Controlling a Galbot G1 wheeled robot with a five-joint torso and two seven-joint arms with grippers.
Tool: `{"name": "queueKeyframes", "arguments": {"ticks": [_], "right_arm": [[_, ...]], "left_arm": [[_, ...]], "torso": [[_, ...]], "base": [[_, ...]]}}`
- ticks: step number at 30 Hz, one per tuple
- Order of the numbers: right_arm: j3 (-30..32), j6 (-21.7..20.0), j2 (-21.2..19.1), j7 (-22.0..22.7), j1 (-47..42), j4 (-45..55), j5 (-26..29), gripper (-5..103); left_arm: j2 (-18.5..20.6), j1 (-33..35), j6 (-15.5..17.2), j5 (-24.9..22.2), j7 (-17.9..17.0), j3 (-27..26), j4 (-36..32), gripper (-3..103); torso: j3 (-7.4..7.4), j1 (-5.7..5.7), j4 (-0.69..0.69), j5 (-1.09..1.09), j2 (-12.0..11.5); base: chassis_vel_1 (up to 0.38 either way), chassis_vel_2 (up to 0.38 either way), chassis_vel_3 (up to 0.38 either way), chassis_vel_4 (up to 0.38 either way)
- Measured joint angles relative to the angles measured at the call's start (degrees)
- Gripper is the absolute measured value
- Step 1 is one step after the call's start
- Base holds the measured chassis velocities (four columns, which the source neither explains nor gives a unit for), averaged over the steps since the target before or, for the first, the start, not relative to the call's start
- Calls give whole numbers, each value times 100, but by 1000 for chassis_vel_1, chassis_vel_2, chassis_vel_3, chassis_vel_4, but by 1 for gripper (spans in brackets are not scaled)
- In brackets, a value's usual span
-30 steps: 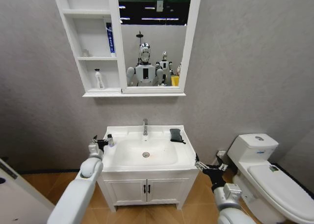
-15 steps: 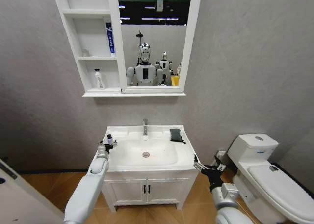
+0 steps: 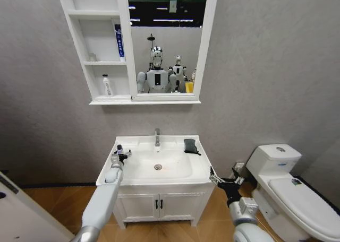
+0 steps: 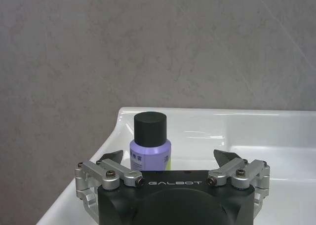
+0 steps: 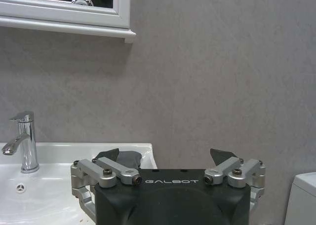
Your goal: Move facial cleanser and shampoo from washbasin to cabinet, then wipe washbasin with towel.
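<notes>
Heads up: your left gripper (image 4: 168, 161) sits spread wide at small lilac bottle with black cap (image 4: 150, 142) on left rim of white ceramic washbasin (image 3: 199, 170). Bottle off-centre toward one finger; closing could tip it into bowl. Right gripper (image 5: 165, 158) parked apart, spread wide, near dark folded towel (image 3: 190, 145).

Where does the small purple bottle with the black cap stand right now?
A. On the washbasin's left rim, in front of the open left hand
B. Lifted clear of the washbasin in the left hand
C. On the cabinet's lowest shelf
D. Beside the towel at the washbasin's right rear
A. The purple bottle stands upright on the washbasin rim at its left, with the left hand open before it, its fingers not closed on the bottle.
</notes>
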Motion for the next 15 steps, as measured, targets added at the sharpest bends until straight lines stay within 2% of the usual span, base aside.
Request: {"name": "queueKeyframes", "arguments": {"ticks": [11,12,15], "right_arm": [[90,21,-39,24,21,0,62,100],[94,20,-44,30,20,11,73,100],[95,17,-46,36,18,19,78,100]], "left_arm": [[139,-113,0,-17,35,20,168,100],[139,-140,5,-16,66,21,208,102],[135,-169,-2,0,120,16,270,99]], "torso": [[0,0,1,-1,0],[0,0,1,0,0],[0,0,0,0,0]], "base": [[0,0,0,0],[0,0,0,0],[0,0,0,0]]}}
